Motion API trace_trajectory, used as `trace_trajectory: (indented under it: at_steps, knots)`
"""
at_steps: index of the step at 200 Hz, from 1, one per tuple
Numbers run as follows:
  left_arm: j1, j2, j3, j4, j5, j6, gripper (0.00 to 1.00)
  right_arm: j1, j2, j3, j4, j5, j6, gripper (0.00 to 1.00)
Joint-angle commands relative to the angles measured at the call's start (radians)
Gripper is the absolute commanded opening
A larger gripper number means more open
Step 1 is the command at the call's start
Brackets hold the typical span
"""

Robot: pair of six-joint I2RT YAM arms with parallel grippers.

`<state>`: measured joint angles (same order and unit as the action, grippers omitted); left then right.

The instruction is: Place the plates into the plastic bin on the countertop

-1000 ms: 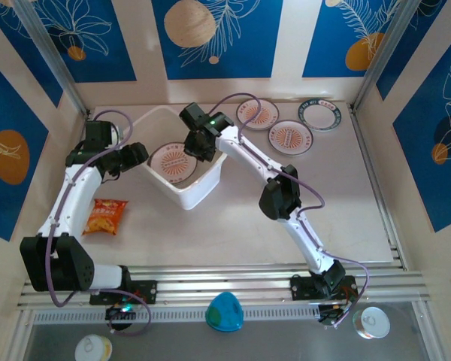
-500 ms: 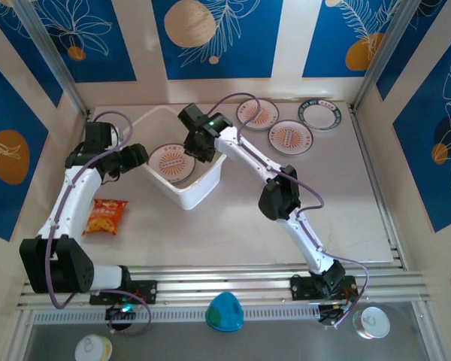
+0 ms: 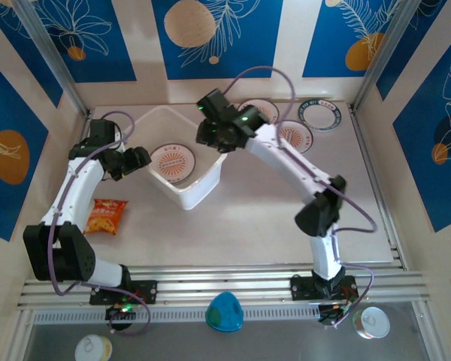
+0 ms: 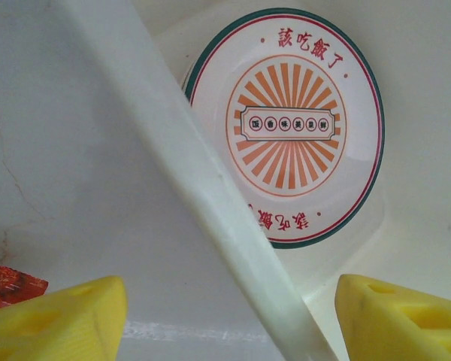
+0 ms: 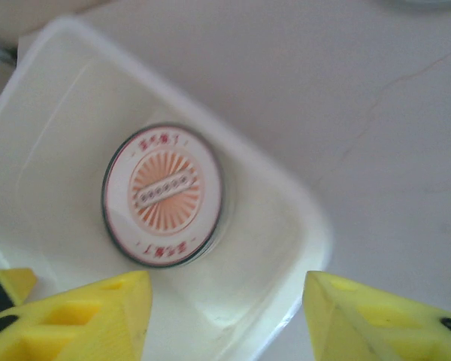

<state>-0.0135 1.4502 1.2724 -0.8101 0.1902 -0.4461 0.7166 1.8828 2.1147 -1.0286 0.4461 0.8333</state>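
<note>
I see my right gripper over the plastic bin's right rim, fingers spread wide and empty. My left gripper is at the bin's left rim, open even wider, holding nothing. One sunburst plate lies flat inside the bin. A green-rimmed plate sits on the countertop, well right of the bin.

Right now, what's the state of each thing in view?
Bin: upright, open-topped, on countertop.
Plate in bin: flat, face up.
Back-right plate: flat on countertop, outside bin.
Near sunburst plate: flat, outside bin, partly hidden.
Far sunburst plate: same.
Snack packet: flat on countertop.
Left gripper: open, astride bin rim.
Right gripper: open, empty, above bin.
</note>
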Motion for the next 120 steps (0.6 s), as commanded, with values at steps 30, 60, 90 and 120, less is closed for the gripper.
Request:
trace_trajectory:
  at_steps: [30,60,90,120]
  knots:
    - [-0.078,0.067,0.082,-0.08,-0.092,-0.035,0.72,-0.142,-0.127,-0.241,0.076,0.04,-0.156,0.65]
    - [-0.119,0.109,0.119,-0.099,-0.113,-0.045,0.66,-0.218,-0.185,-0.345,0.096,0.014,-0.171,0.64]
    - [-0.151,0.112,0.135,-0.11,-0.126,-0.048,0.53,-0.292,-0.228,-0.436,0.125,-0.011,-0.159,0.62]
    - [-0.163,0.092,0.131,-0.125,-0.121,-0.034,0.41,-0.375,-0.245,-0.505,0.143,-0.075,-0.126,0.61]
